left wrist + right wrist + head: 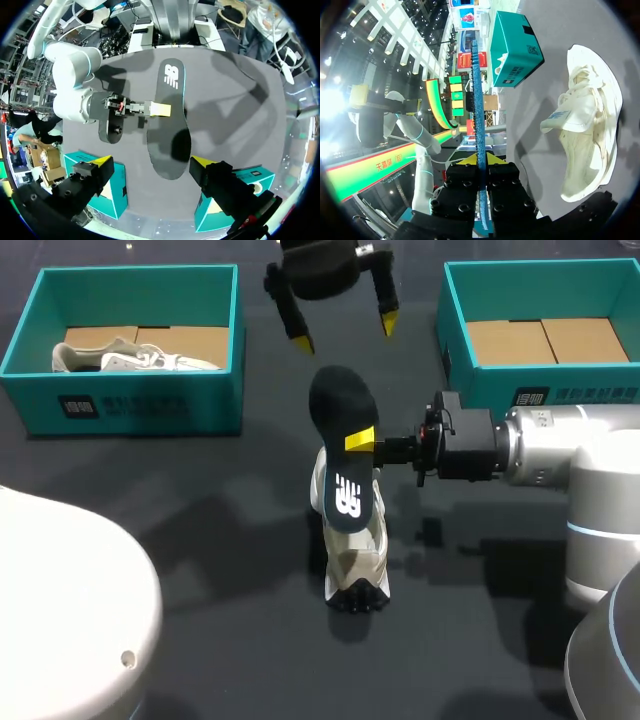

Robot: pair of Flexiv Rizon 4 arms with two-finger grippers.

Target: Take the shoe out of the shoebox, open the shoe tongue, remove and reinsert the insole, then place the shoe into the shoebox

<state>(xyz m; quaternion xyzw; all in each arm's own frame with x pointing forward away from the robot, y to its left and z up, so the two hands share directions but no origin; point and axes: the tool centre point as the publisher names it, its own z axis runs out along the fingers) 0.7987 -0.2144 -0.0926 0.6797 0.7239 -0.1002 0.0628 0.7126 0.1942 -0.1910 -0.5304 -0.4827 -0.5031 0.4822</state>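
Right gripper (481, 160): closest to its wrist camera, with the black finger blocks pressed together on the thin edge of the insole (479, 100). In the head view it (362, 443) comes in from the right, one yellow tip flat on the insole's face.
Insole (335, 405): black, with a white logo near one end and a thin teal-blue rim. It is held off the table, its logo end down over the shoe and its plain rounded end pointing toward the left gripper.
Shoe (358, 560): a cream, off-white trainer with pale laces, a blue logo on its tongue and a dark lugged patch at its near end. It sits on the dark table (220, 570) between the two boxes, outside both, directly under the insole's lower end.
Left gripper (345, 333): fingers spread wide, nothing between them, hanging just beyond the insole's far end. Its own view (152, 162) looks down the insole's length.
Left shoebox (130, 400): teal and open, with a second pale shoe (130, 358) lying on a cardboard liner.
Right shoebox (445, 320): teal and open, with only a cardboard liner visible inside.
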